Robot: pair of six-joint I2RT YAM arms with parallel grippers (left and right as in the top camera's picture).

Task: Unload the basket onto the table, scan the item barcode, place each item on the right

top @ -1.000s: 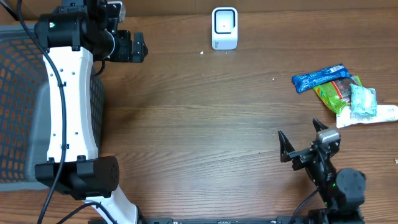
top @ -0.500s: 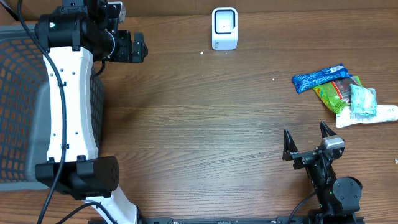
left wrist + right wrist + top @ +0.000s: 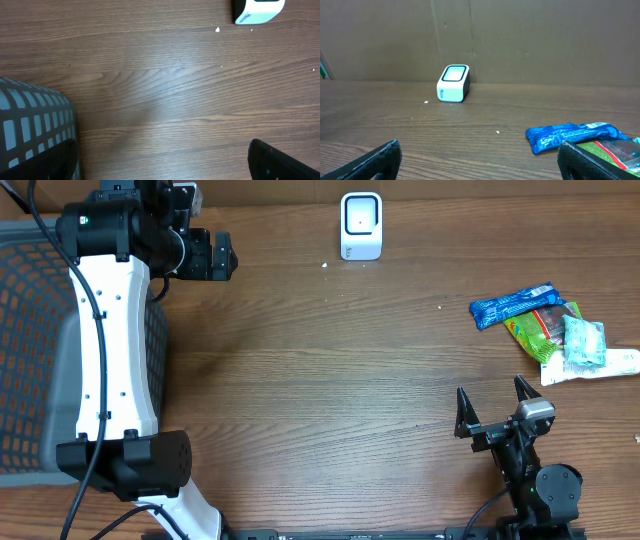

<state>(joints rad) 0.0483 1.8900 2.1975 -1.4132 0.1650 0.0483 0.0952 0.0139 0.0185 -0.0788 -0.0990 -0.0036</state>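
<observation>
Jaws of the right gripper [image 3: 489, 388] stand wide and empty at the near right. Beyond it, at the right edge, lies a blue packet [image 3: 512, 305] touching a green packet [image 3: 540, 330]. A mesh basket [image 3: 30, 350] sits at the left. Far left, the left gripper [image 3: 225, 257] gapes wide, holding nothing. The white scanner [image 3: 361, 225] stands far centre.

Open tabletop [image 3: 350, 380] separates the right pincer [image 3: 490, 395] from the scanner [image 3: 361, 225], with snack packets [image 3: 545, 325] heaped just rightward
</observation>
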